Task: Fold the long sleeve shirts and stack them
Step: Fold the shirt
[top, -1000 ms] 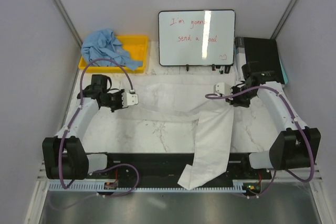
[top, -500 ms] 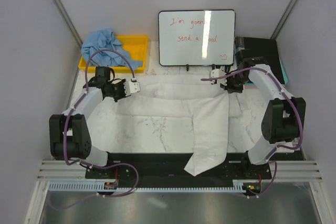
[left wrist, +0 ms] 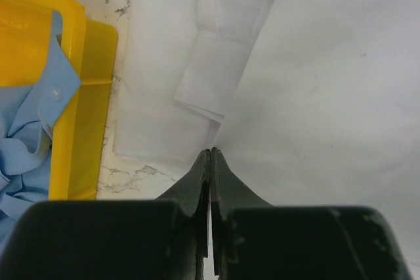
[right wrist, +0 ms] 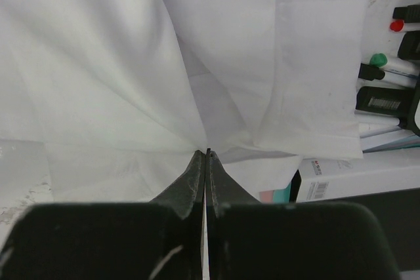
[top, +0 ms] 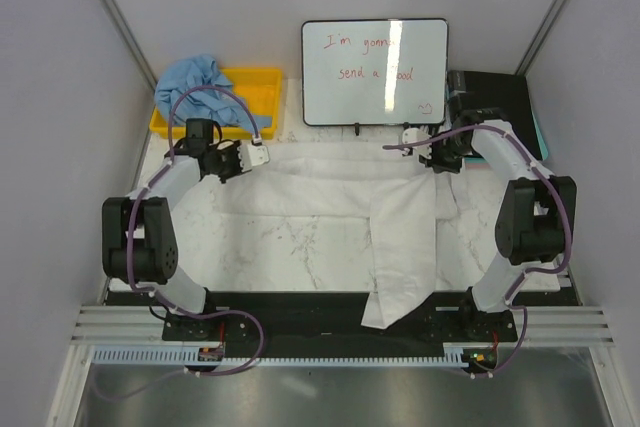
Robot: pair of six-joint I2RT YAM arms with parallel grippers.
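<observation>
A large white long sleeve shirt (top: 330,192) lies spread across the marble table, and a long part of it (top: 400,267) runs down to the near edge. My left gripper (top: 262,155) is shut on its far left edge, where the cloth (left wrist: 315,63) bunches at the closed tips (left wrist: 210,152). At the far right corner my right gripper (top: 408,137) is shut on the shirt, with white folds (right wrist: 131,63) fanning out from the tips (right wrist: 207,153). A light blue long sleeve shirt (top: 200,87) lies crumpled in the yellow bin (top: 262,82), also seen as blue cloth (left wrist: 26,136) over the bin's rim (left wrist: 72,162).
A whiteboard (top: 375,72) with red writing stands at the back centre. A black box (top: 500,102) sits at the back right, and markers (right wrist: 394,63) and a white carton (right wrist: 348,172) lie close to my right gripper. Grey walls close in both sides.
Both grippers have moved toward the back of the table with the white shirt in them. The shirt is drawn flatter and farther back, and less of it hangs over the near edge.
</observation>
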